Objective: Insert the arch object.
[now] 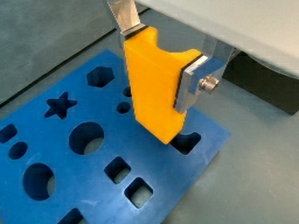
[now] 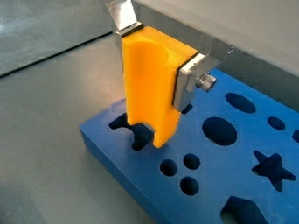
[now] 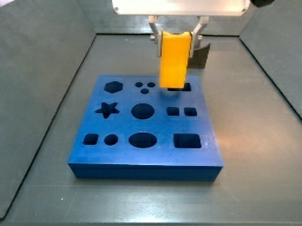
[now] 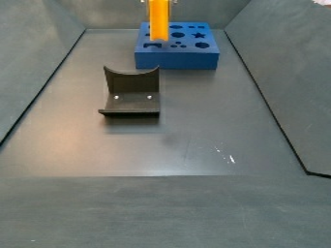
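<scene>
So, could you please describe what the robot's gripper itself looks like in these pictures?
The gripper, over the blue board's corner, has flat silver metal fingers, thin and plate-like. In both wrist views one plate carries a round silver bolt head. In a side view the body above the jaws is a white housing. No cables or markings are visible.

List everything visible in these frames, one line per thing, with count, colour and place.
Orange plastic arch piece: one, orange, upright between the gripper fingers, lower end at a cutout near the board's edge.
Blue block-shaped board with shaped cutouts: one, blue, on the grey floor; star, hexagon, round and square holes show.
Dark L-shaped fixture on a base plate: one, dark, on the floor, apart from the board.
Grey enclosure floor: one, grey, beneath everything.
Gripper: one, silver fingers, above the board, shut on the arch piece.
</scene>
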